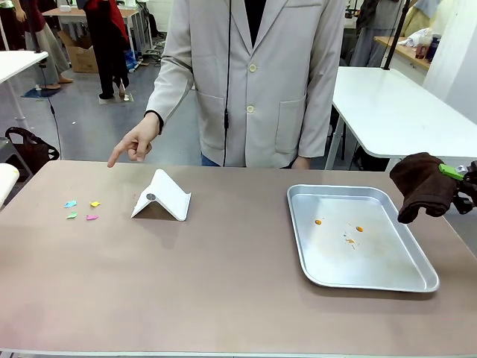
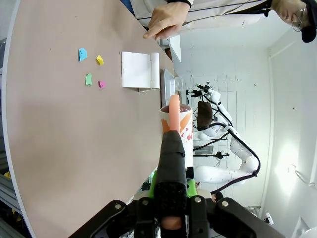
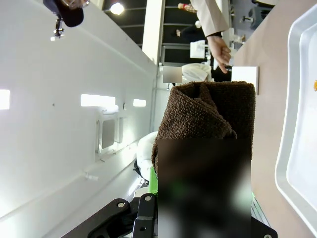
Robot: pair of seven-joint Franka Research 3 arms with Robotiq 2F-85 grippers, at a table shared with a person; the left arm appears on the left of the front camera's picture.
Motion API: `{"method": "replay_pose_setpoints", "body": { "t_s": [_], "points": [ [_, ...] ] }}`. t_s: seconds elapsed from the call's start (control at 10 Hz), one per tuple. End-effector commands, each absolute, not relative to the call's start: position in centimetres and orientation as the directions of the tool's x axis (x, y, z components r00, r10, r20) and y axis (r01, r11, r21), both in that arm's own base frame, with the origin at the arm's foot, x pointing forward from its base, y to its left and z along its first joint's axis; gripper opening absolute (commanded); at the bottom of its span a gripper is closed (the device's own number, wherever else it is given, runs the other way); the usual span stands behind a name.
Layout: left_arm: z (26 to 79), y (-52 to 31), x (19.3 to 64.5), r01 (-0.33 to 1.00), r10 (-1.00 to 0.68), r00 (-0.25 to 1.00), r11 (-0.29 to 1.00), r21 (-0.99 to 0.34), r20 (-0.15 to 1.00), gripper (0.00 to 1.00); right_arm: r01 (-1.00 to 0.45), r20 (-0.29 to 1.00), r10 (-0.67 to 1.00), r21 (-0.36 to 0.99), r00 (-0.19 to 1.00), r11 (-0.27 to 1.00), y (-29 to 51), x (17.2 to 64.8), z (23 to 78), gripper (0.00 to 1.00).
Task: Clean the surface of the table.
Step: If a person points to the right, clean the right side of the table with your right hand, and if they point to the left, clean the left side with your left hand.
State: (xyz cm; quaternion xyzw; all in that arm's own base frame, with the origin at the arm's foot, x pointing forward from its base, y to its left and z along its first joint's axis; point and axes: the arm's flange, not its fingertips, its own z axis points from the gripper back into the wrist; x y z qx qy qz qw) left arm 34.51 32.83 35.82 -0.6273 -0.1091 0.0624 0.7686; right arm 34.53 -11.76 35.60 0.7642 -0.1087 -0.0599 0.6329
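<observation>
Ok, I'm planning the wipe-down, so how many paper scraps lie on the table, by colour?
Blue scrap: 1
Yellow scrap: 1
Green scrap: 1
Pink scrap: 1
Total on the table: 4

A taupe-brown tabletop (image 1: 223, 283) with a pale edge is shown. Toward its left end, a blue scrap (image 1: 70, 203), a yellow scrap (image 1: 95, 203), a green scrap (image 1: 72, 215) and a pink scrap (image 1: 92, 217) of paper are laid close together, and a white folded stand (image 1: 165, 195) is set just to their right. A silver metal tray (image 1: 373, 257) is laid flat toward the right end.
</observation>
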Motion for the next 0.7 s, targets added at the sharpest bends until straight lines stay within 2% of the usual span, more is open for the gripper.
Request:
{"method": "replay_pose_setpoints", "body": {
  "t_s": [0.0, 0.3, 0.6],
  "points": [
    [35.8, 32.8, 34.5, 0.041, 0.233, 0.968, 0.205, -0.978, 0.089, 0.22, -0.101, 0.057, -0.23, 0.977, 0.972, -0.185, -11.7, 34.4, 36.1, 0.0],
    [35.5, 32.5, 35.5, -0.04, 0.329, 0.942, 0.319, -0.947, 0.071, 0.22, -0.101, 0.057, -0.23, 0.977, 0.972, -0.185, -11.7, 34.4, 36.1, 0.0],
    [34.7, 31.7, 37.9, -0.183, 0.422, 0.907, 0.373, -0.91, -0.009, 0.22, -0.101, 0.057, -0.23, 0.977, 0.972, -0.185, -11.7, 34.4, 36.1, 0.0]
  ]
}}
